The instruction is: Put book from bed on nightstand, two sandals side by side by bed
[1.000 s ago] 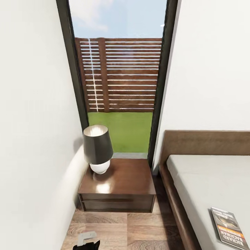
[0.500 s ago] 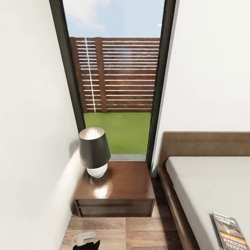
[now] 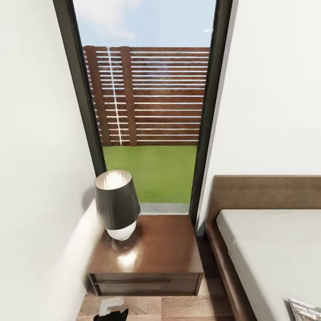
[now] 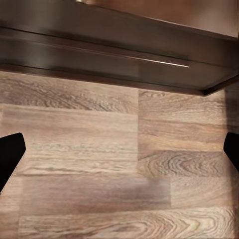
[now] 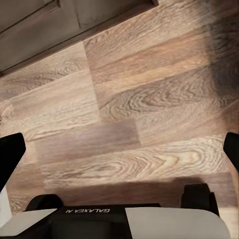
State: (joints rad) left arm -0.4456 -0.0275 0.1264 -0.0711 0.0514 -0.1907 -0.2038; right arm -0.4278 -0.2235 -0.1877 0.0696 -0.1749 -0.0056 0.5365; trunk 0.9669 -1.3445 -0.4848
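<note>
The reddish-brown nightstand stands on the plank floor under the tall window, close in front of me. To its right lies the bed, with its pale mattress and brown headboard. Only a corner of the book peeks in at the head view's lower right edge, lying on the mattress. Part of my left arm pokes in at the bottom edge. My left gripper hangs open over bare floor just before the nightstand's drawer front. My right gripper is open over floorboards too, holding nothing. The sandals are out of view.
A lamp with a dark shade and white base occupies the nightstand's left rear corner. A white wall closes in on the left. The dark-framed window looks out on grass and a slatted fence. My own base appears in the right wrist view.
The whole head view has shifted: the camera moved closer to the nightstand, which looms larger and lower. The book appears nearer the picture's lower right edge, now mostly cut off.
</note>
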